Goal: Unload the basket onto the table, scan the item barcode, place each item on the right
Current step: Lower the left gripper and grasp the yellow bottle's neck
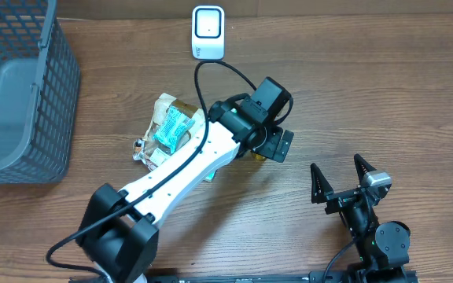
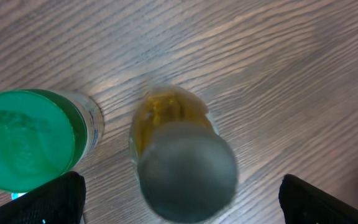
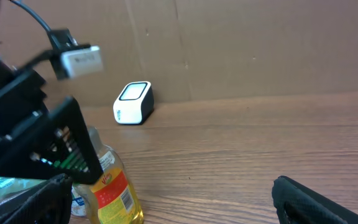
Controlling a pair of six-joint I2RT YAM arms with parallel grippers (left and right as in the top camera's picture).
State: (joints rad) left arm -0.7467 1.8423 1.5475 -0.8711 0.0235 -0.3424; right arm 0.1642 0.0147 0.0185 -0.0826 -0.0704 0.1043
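Left gripper (image 2: pixel 185 202): held wide open over the yellow-liquid bottle (image 2: pixel 166 112), nothing gripped.
Right gripper (image 1: pixel 340 179): parted, empty.
Green-capped bottle (image 2: pixel 27 140): just beside it.
Barcode scanner (image 1: pixel 208 31): well apart.

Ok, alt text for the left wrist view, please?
Looking straight down on a grey-capped yellow bottle, centred between the fingers of the open left gripper. A green-lidded jar stands beside it on the wooden table.

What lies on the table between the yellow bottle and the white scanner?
Nothing lies there. In the right wrist view, only bare wooden table shows between the yellow bottle and the white scanner.
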